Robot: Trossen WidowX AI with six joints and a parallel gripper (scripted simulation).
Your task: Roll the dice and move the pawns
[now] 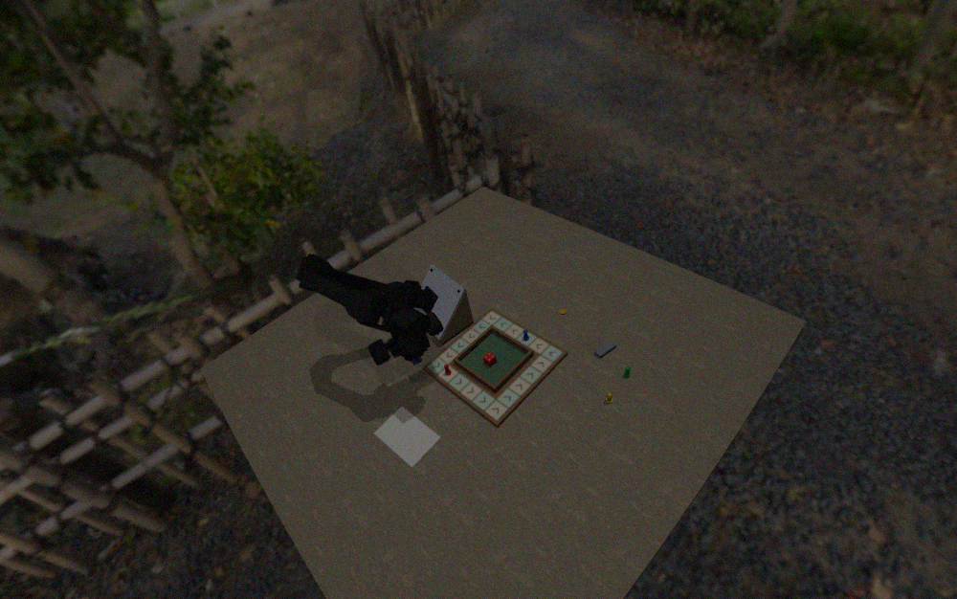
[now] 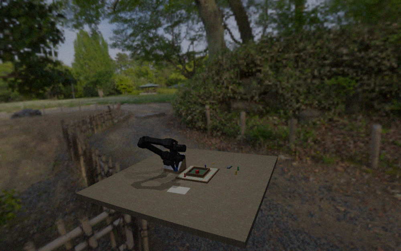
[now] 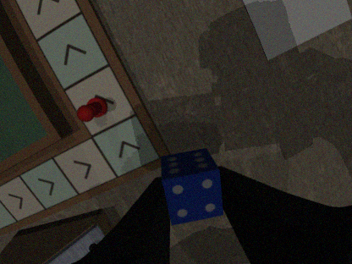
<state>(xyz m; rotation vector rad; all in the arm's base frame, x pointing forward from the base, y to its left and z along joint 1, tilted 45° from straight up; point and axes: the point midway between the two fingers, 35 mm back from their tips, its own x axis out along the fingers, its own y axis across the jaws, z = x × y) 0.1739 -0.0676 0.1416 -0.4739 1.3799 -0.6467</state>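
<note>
My gripper (image 3: 189,179) is shut on the blue die (image 3: 194,196) (image 2: 175,169) (image 1: 417,360) and holds it above the table, beside the board's corner. The wrist view shows four pips on one face and six on another. The red die (image 1: 490,359) (image 2: 197,171) lies in the green tray (image 1: 502,374) (image 3: 17,114) in the middle of the board. The red pawn (image 1: 447,369) (image 2: 185,175) (image 3: 91,110) stands on a pale square, one square from the corner nearest my gripper. The blue pawn (image 1: 525,335) (image 2: 205,166) stands on the board's far side. The red die's number is too small to tell.
A white sheet (image 1: 407,437) (image 2: 178,190) (image 3: 321,21) lies near the board. A tilted white panel (image 1: 442,299) stands behind it. Right of the board are a green pawn (image 1: 627,372), a yellow pawn (image 1: 609,399), a grey-blue block (image 1: 605,349) and a small yellow disc (image 1: 563,311).
</note>
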